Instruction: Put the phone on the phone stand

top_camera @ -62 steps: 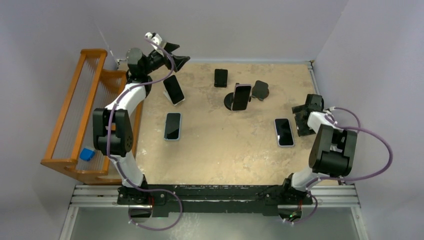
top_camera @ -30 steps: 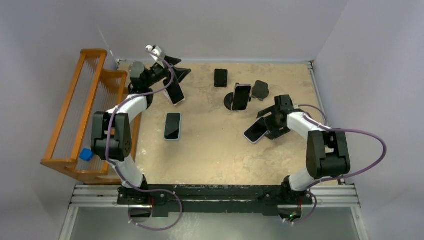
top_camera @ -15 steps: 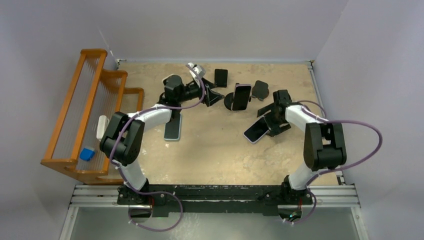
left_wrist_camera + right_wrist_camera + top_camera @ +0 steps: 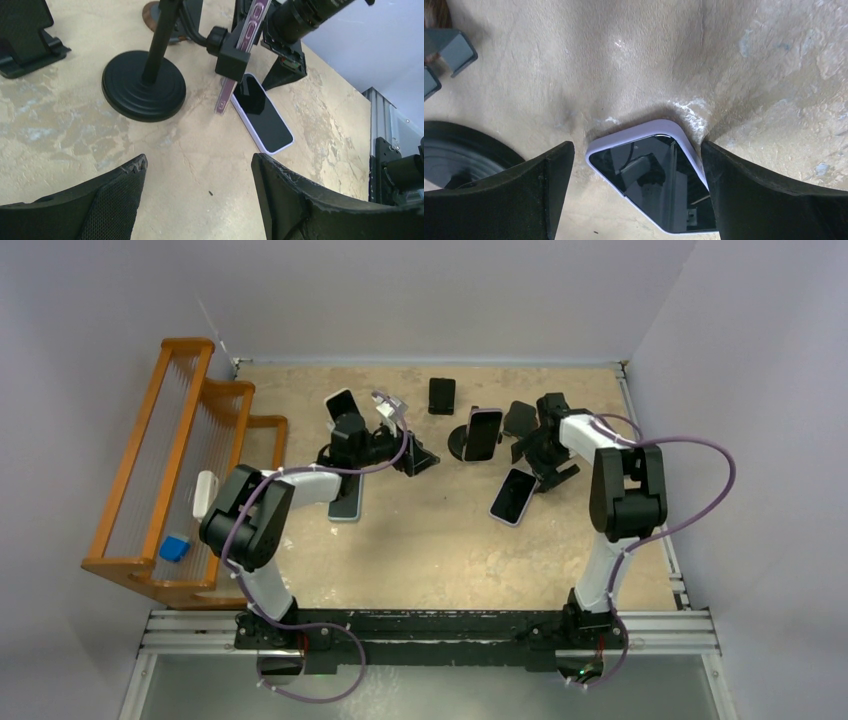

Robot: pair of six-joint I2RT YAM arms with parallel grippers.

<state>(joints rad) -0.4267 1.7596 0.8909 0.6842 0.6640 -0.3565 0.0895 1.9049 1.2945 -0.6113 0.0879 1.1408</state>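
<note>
Lavender-cased phone (image 4: 649, 185) lies flat between the wide-open jaws of the right gripper (image 4: 636, 145), which should close squarely on its long edges before lifting toward a phone stand (image 4: 441, 395).

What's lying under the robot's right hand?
A lilac-cased phone lies flat on the table, one end between the fingers of the open right hand. The right finger hides part of the rest.

Your top view looks straight down over the whole counter (image 4: 430, 540); both close wrist views share the phone (image 4: 262, 114) beneath the right end effector (image 4: 638, 145).
</note>
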